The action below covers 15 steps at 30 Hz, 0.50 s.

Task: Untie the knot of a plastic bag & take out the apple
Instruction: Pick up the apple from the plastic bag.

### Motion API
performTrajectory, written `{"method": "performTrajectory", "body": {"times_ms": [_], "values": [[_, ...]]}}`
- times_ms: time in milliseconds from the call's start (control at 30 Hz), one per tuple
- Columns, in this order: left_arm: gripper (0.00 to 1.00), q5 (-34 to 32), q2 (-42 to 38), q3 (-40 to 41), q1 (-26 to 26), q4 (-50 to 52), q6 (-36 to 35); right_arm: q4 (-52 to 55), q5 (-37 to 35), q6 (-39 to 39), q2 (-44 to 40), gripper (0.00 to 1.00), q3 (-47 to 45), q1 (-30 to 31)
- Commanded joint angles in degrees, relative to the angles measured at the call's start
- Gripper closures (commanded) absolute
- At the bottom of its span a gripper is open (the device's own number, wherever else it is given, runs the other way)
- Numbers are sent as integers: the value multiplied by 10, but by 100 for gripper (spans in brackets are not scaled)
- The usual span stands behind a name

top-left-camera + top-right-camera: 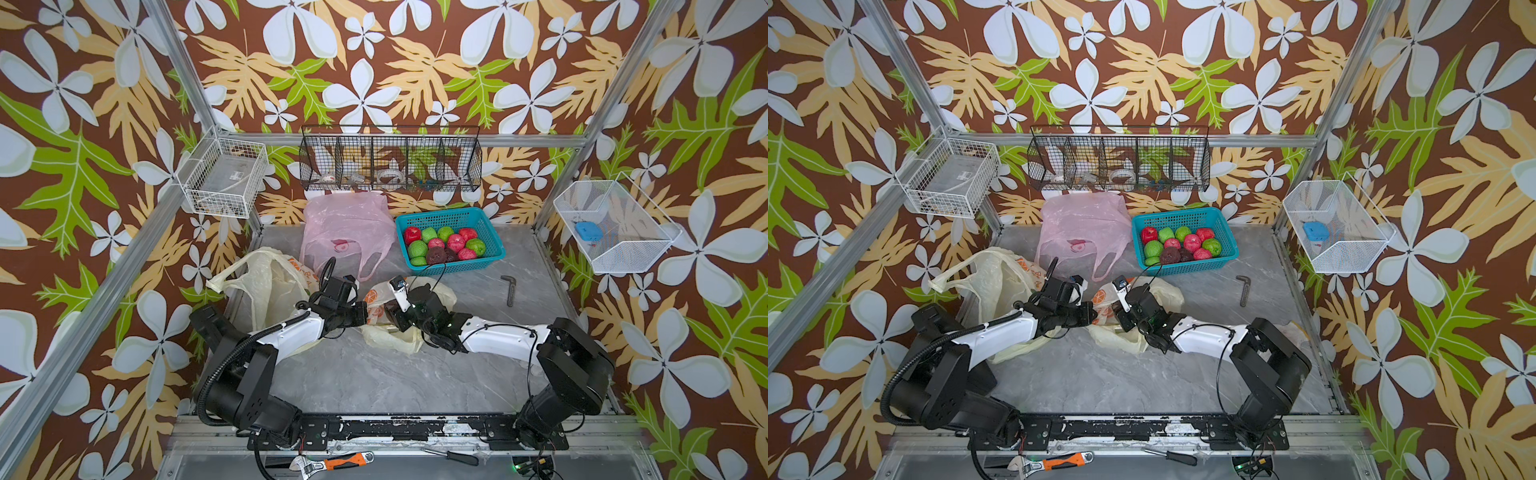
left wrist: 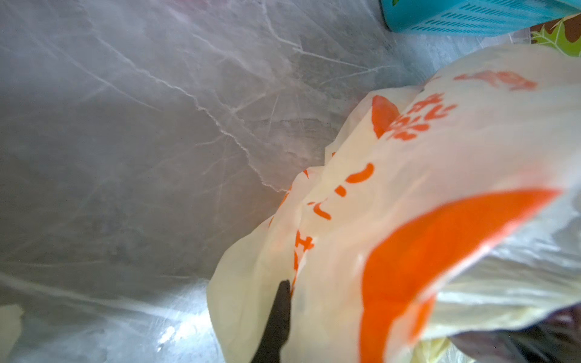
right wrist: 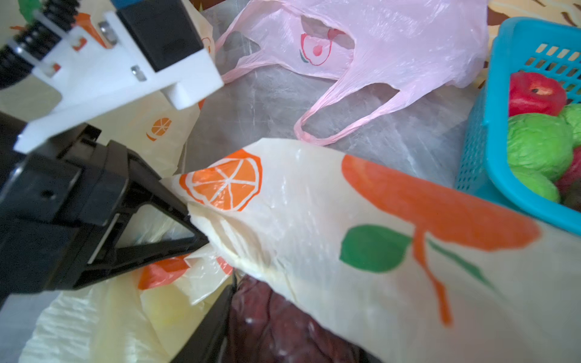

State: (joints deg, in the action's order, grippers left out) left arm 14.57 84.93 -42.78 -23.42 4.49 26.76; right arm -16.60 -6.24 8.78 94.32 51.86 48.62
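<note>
A cream plastic bag (image 1: pixel 390 338) with orange fruit prints lies mid-table between both arms. My left gripper (image 1: pixel 365 318) is shut on the bag's edge. The right wrist view shows its black fingertips (image 3: pixel 196 231) pinching the film beside an orange-slice print. In the left wrist view the bag (image 2: pixel 408 188) fills the right part of the frame and one dark finger (image 2: pixel 276 314) shows against it. My right gripper (image 1: pixel 392 316) is shut on a dark maroon apple (image 3: pixel 276 323) at the bag's mouth. One of its fingers (image 3: pixel 213 320) shows and the other is under the film. The knot is out of view.
A pink bag (image 1: pixel 347 226) lies at the back and a second cream bag (image 1: pixel 257 282) at the left. A blue basket (image 1: pixel 440 214) of red, green and dark apples stands back right. An Allen key (image 1: pixel 510 289) lies to the right. Wire baskets hang on the walls.
</note>
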Motion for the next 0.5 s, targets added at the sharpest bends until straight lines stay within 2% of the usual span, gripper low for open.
{"method": "performTrajectory", "body": {"times_ms": [0,467], "values": [[100,3,-3,2,1,-12,4,6,-16,2,1,62,13,0],[100,0,-11,9,1,-13,5,26,39,30,-89,62,33,4]]}}
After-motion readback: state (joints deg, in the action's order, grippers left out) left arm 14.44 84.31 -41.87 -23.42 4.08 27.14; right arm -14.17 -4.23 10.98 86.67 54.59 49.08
